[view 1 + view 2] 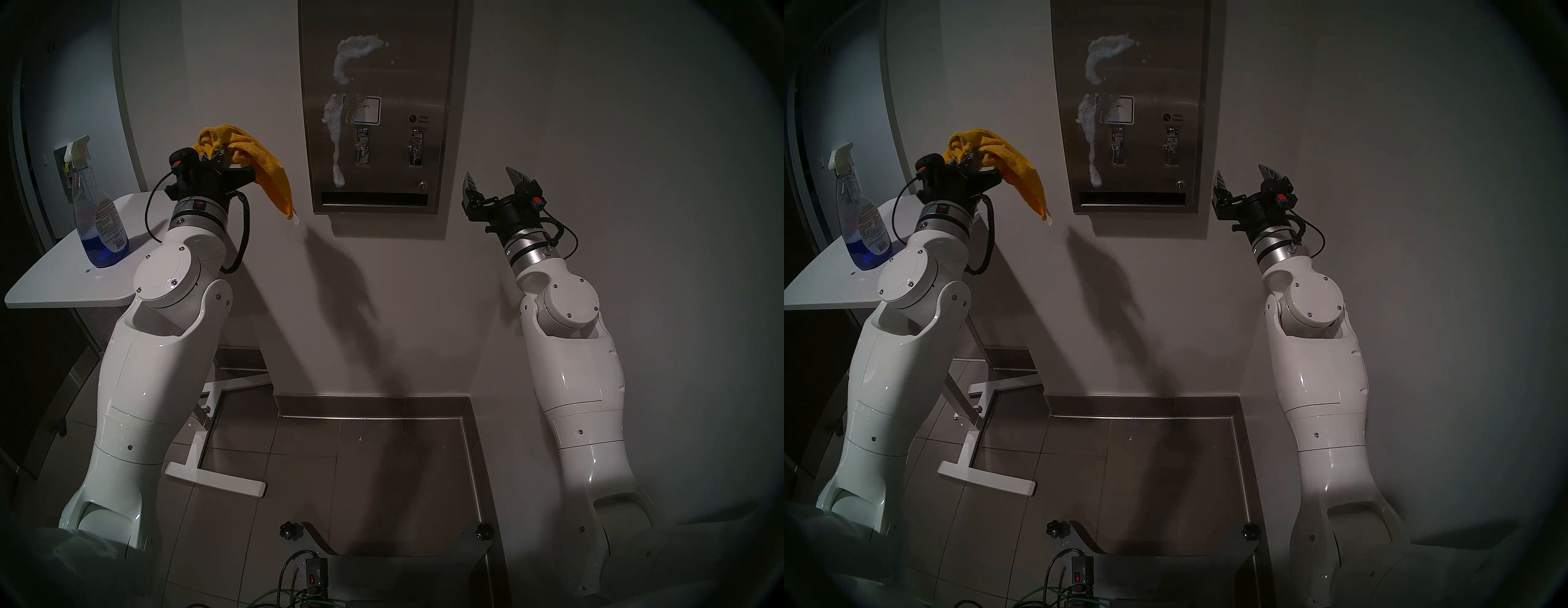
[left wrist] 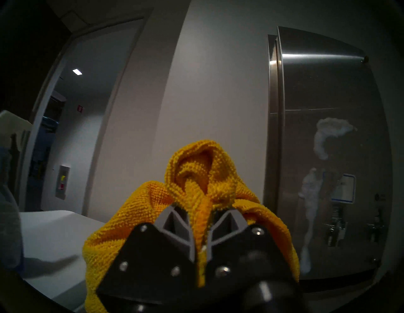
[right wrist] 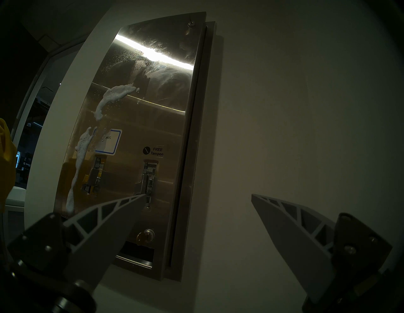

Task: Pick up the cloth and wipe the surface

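The cloth (image 1: 259,170) is gripped in the closed left claw (image 1: 217,158), held in the air at about 9 o'clock of the steel dispenser panel (image 1: 418,63), apart from it. Foam (image 1: 354,53) is seen streaked on the panel. The right claw (image 1: 494,180) is held spread wide and empty at 3 o'clock.

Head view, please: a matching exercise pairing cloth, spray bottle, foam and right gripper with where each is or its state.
Things:
1. cloth
2. spray bottle
3. foam
4. right gripper

Places or states:
A. standing on the white table
B. jaws apart, empty
C. streaked down the steel panel
D. pinched in the left gripper, hanging free

Pairs: 1-D, 2-A, 3-C, 4-B
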Robot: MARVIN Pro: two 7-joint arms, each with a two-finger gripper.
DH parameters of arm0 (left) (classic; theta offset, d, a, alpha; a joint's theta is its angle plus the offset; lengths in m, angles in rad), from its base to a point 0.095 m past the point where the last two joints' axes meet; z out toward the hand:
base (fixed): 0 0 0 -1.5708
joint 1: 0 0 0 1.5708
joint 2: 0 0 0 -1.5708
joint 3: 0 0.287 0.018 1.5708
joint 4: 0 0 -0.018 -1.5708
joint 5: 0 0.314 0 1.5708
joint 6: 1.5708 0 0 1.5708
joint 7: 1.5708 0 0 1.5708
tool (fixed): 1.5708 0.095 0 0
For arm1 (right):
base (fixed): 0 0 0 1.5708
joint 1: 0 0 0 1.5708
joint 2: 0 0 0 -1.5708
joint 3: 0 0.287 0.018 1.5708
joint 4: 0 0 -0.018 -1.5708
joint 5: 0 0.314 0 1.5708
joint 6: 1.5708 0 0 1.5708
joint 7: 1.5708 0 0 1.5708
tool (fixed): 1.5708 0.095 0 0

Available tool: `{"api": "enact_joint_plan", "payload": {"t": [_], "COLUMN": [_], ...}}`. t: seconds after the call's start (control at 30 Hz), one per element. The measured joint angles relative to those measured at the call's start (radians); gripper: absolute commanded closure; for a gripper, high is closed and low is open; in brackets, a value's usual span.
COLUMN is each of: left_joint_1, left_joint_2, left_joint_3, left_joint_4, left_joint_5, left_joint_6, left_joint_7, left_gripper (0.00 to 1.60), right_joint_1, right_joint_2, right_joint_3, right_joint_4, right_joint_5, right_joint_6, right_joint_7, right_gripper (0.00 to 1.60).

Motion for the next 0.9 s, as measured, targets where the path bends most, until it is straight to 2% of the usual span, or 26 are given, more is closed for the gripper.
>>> {"api": "enact_joint_plan", "payload": {"t": [0.17, 0.3, 0.6, 0.9], "left_joint_1": [-0.03, -0.046, -0.034, 0.048], "left_joint_2": [0.015, 0.031, 0.087, 0.162], "left_joint_3": [0.024, 0.041, 0.044, -0.027], "left_joint_4": [0.075, 0.099, 0.064, 0.022], "left_joint_5": [-0.057, -0.11, -0.262, -0.434], "left_joint_6": [-0.053, -0.073, -0.079, -0.078], "left_joint_7": [-0.088, -0.152, -0.292, -0.438], "left_gripper": [1.6, 1.6, 1.6, 1.6], "right_joint_1": [0.0, 0.0, 0.0, 0.0], "right_joint_2": [0.0, 0.0, 0.001, 0.001], "right_joint_3": [0.0, 0.0, 0.0, -0.001], "right_joint_4": [0.0, 0.0, 0.0, 0.0], "right_joint_5": [0.0, 0.0, 0.0, 0.0], "right_joint_6": [0.0, 0.0, 0.0, 0.0], "right_joint_7": [0.0, 0.0, -0.001, -0.001], "right_gripper": [0.0, 0.0, 0.0, 0.0]}}
